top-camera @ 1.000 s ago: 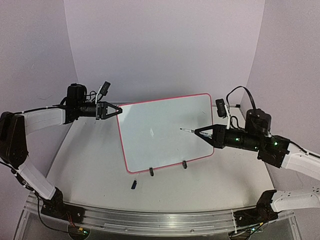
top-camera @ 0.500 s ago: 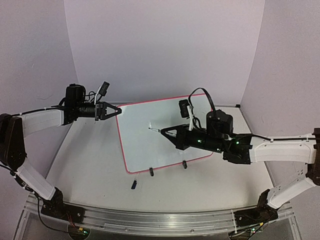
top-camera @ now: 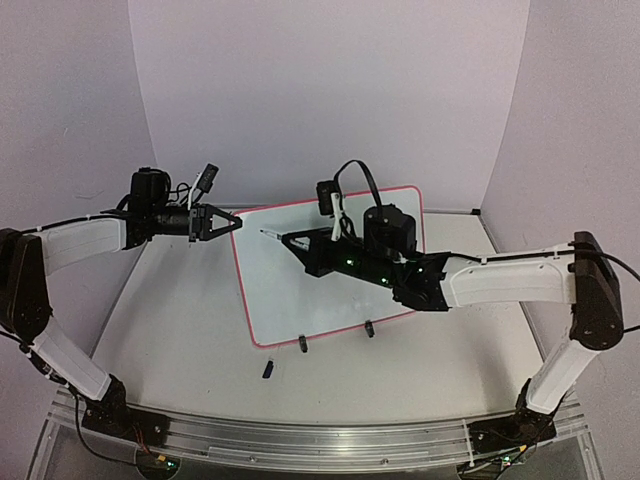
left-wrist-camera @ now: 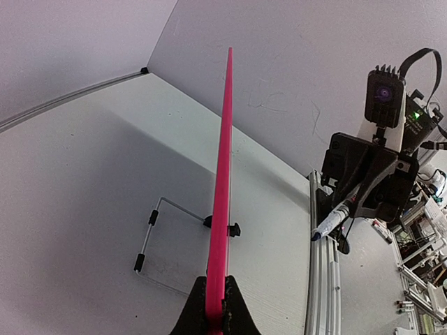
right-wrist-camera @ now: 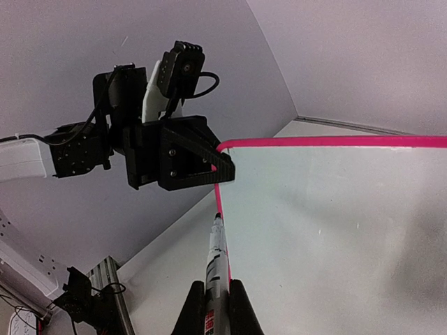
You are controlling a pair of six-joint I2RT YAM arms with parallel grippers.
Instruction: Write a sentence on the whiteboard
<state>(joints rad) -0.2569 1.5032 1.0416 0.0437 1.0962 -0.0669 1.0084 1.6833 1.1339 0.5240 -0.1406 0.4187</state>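
Observation:
The whiteboard (top-camera: 330,265), white with a thin pink rim, stands tilted on two small black clip feet in the middle of the table. My left gripper (top-camera: 238,221) is shut on its upper left corner; in the left wrist view the pink rim (left-wrist-camera: 222,202) runs edge-on from between the fingers. My right gripper (top-camera: 290,240) is shut on a white marker (top-camera: 272,235) with its tip near the board's upper left, above the surface. In the right wrist view the marker (right-wrist-camera: 218,258) points at the left rim, just below the left gripper (right-wrist-camera: 223,167). The board (right-wrist-camera: 335,230) is blank.
A small dark marker cap (top-camera: 268,369) lies on the table in front of the board. A wire stand (left-wrist-camera: 157,237) shows behind the board in the left wrist view. Purple walls enclose the table on three sides.
My right arm has swept left across the board, carrying the marker from the right edge to the upper left corner. The left gripper and board have not moved.

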